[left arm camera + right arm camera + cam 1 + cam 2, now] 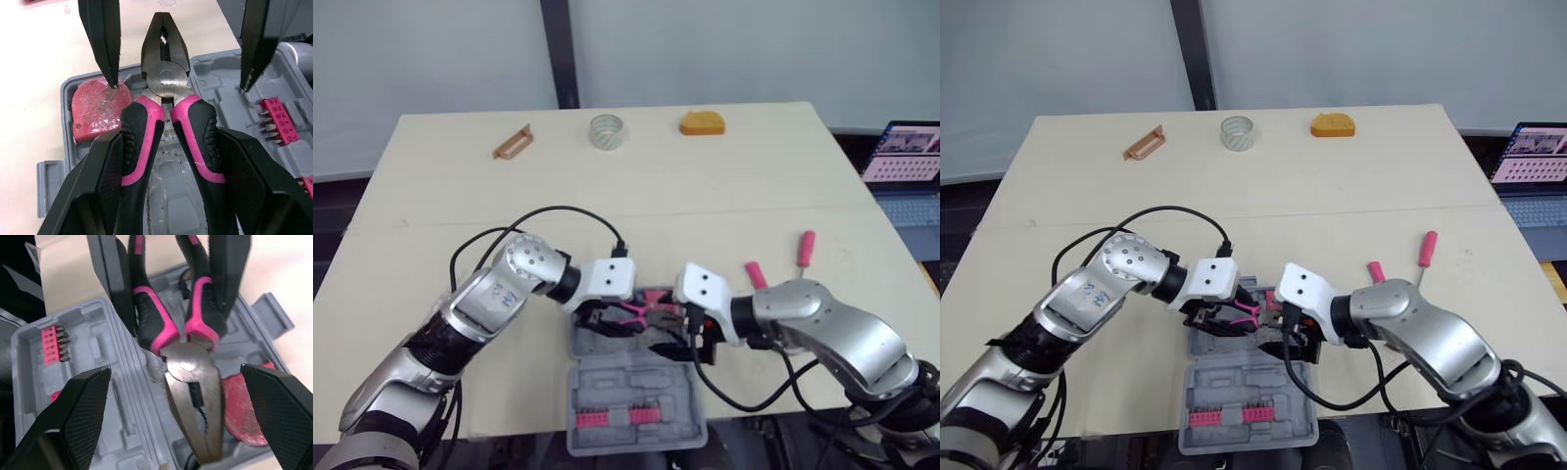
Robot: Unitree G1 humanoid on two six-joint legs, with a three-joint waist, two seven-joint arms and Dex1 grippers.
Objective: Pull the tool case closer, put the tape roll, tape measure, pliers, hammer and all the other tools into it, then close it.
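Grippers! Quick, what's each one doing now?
Left gripper: closed on the pliers.
Right gripper: open, holding nothing.

Table (705, 196): pale cream top, wide, with a seam running across its middle.
Laptop (904, 162): open, screen lit, just off the table's right edge.
Orange block (702, 122): at the table's far edge, right of centre.
Brown flat piece (513, 143): far left, lying aslant.
Wall (431, 49): pale grey, behind the table.
Post (558, 54): dark, upright against the wall.
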